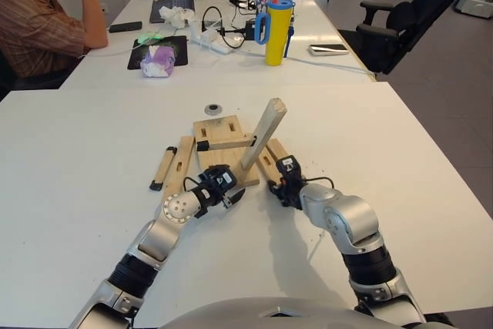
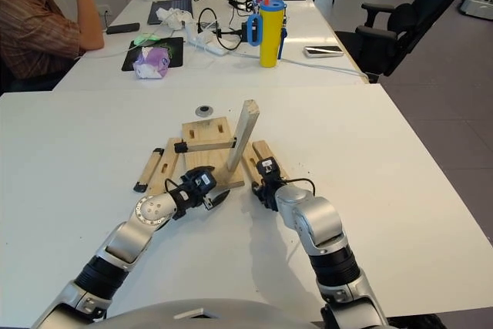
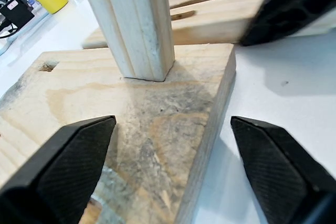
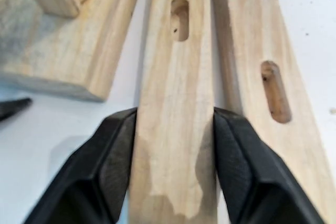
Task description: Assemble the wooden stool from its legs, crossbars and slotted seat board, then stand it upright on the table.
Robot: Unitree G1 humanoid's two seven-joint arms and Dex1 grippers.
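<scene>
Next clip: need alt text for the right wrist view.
The right end effector grips a slotted wooden leg lying flat on the white table. A second slotted leg lies alongside it, and a corner of the seat board sits on its other side.

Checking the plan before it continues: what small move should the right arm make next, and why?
Probably lift the flat leg off the table: the right gripper has its jaws against both its sides, only the tilted leg stands in the seat board, and the open left gripper straddles the board's corner.
</scene>
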